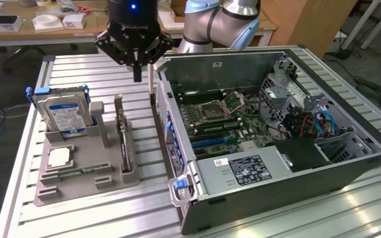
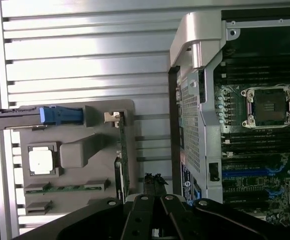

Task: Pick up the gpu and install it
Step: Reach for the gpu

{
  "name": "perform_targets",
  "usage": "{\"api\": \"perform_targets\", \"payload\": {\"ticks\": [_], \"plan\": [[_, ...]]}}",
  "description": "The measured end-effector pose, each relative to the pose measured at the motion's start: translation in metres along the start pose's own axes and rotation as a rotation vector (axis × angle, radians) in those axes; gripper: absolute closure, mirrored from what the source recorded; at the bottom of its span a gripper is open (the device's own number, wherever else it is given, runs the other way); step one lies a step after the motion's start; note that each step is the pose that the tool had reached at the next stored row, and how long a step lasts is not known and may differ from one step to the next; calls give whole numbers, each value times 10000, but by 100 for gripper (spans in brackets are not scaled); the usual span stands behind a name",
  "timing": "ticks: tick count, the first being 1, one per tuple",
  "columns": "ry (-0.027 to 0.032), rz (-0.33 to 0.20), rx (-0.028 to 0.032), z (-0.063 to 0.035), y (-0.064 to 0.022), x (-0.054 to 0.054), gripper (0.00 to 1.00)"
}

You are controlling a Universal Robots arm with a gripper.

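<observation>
The gpu (image 1: 122, 135) stands on edge in a slot of the grey holder (image 1: 51, 192), its silver bracket end pointing away from the table's front. From the wrist it appears as a thin green edge (image 2: 123, 155). My gripper (image 1: 137, 77) hangs above the table, just to the right of the gpu, between the holder and the open computer case (image 1: 349, 163). Its fingers meet in a point and hold nothing. The wrist view has the black fingertips (image 2: 153, 181) close beside the card's edge.
The holder also carries a hard drive (image 1: 61, 113) with a blue-white label, a square processor (image 1: 58, 157) and a green memory stick (image 1: 79, 172). The case's motherboard (image 1: 220, 119) lies exposed, and its side wall (image 2: 197, 100) stands right beside the holder. Cluttered desks stand behind the table.
</observation>
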State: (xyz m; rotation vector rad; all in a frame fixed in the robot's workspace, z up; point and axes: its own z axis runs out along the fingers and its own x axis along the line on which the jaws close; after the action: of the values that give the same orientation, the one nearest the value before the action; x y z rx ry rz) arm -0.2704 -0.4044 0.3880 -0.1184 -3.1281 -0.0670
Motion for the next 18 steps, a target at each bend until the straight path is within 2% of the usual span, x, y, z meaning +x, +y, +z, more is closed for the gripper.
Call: {"api": "perform_targets", "payload": {"ticks": [18], "plan": [[84, 3, 7, 10, -34, 194, 90]]}}
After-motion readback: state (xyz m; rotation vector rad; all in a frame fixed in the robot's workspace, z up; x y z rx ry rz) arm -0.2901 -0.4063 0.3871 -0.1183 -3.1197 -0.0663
